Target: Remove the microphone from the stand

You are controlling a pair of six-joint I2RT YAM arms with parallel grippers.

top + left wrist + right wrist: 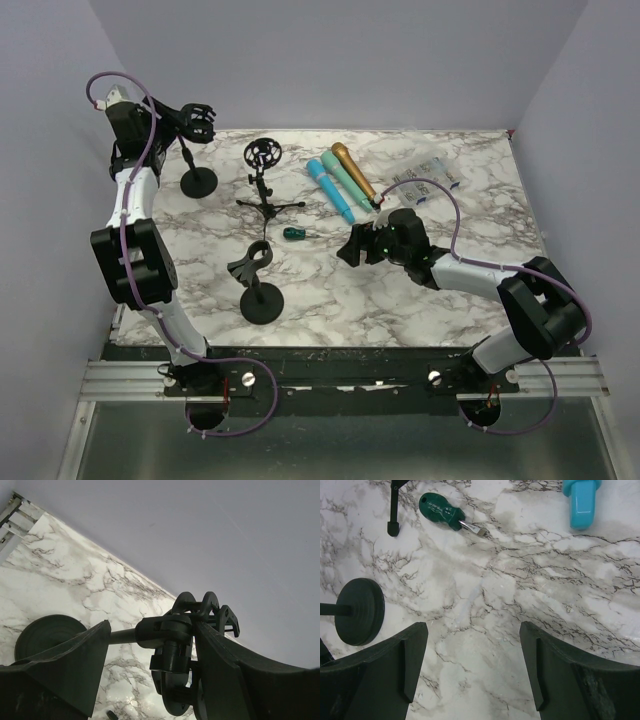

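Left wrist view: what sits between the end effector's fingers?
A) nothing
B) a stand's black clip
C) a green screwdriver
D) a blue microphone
B: the black clip, on the end of its stand rod, sits between the fingers of the left end effector.

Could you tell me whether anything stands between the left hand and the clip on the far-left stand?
Nothing visible does: the clip sits right between the fingers of the left hand.
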